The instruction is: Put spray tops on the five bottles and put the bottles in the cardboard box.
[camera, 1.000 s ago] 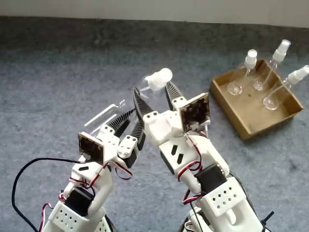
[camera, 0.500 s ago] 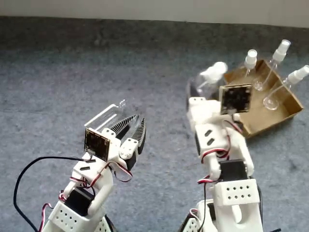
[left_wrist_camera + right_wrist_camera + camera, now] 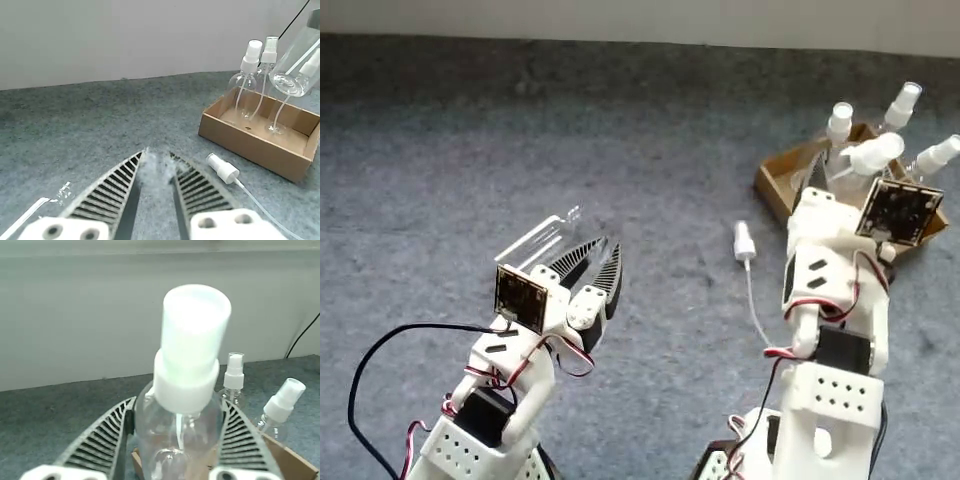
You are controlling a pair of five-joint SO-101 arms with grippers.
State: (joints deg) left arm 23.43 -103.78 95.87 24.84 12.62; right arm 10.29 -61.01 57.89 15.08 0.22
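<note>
High view has an arm over the cardboard box [image 3: 775, 187]. What is it carrying?

That is the right gripper [image 3: 178, 404]. Its black ribbed fingers are clamped on the round body of a clear plastic bottle [image 3: 177, 440], which is fitted with a white spray top [image 3: 190, 340]. The bottle hangs over the box.

And what is inside the box?

It is a shallow brown tray. Three clear capped bottles [image 3: 839, 122] stand or lean in it, just beyond the gripper's load.

And the left gripper [image 3: 157, 157]?

Its jaws sit nearly together with a narrow gap, gripping nothing, above the grey carpet [image 3: 440, 150]. A loose spray top [image 3: 223, 169], white with a thin dip tube, lies well off to the right, near the box. An uncapped bottle [image 3: 535, 240] of clear plastic lies on its side just beside the left finger.
</note>
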